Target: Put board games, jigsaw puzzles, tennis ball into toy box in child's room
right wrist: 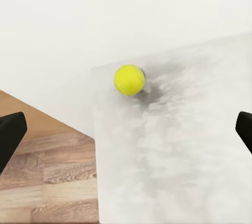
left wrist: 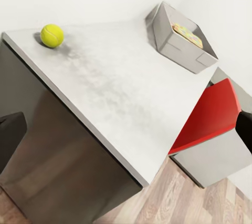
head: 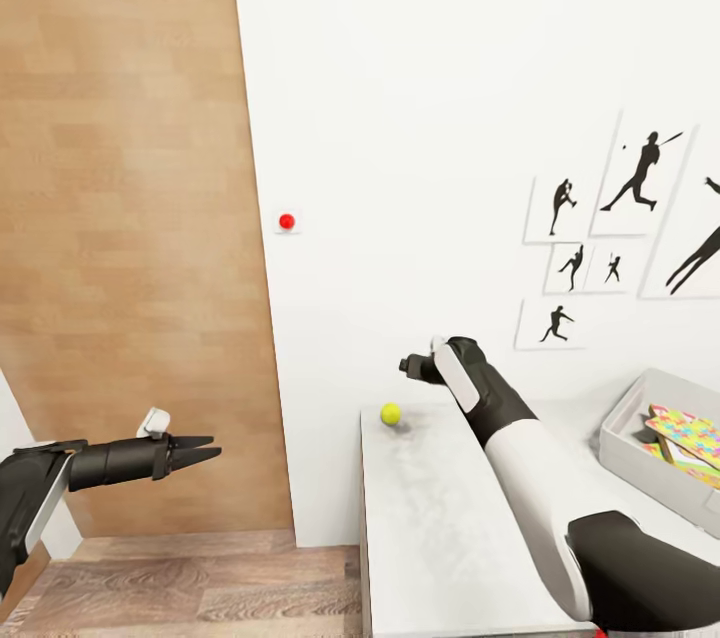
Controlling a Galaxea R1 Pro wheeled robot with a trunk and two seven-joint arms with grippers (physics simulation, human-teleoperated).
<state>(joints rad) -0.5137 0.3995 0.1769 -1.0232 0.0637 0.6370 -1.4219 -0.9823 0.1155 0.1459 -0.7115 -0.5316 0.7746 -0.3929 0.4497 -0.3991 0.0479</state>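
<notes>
Near the table's point(head: 440, 518) far left corner sits the tennis ball point(head: 390, 413), by the wall. Above that corner my right gripper point(head: 408, 365) hovers, fingers spread wide, clear of the ball. At the far right edge, the toy box point(head: 625, 438) holds jigsaw puzzles point(head: 688, 433). My left gripper point(head: 205, 450) hangs off the table, fingers spread wide.

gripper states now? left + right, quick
Left gripper: open, empty, out over the floor beside the table.
Right gripper: open, empty, just short of the tennis ball.
</notes>
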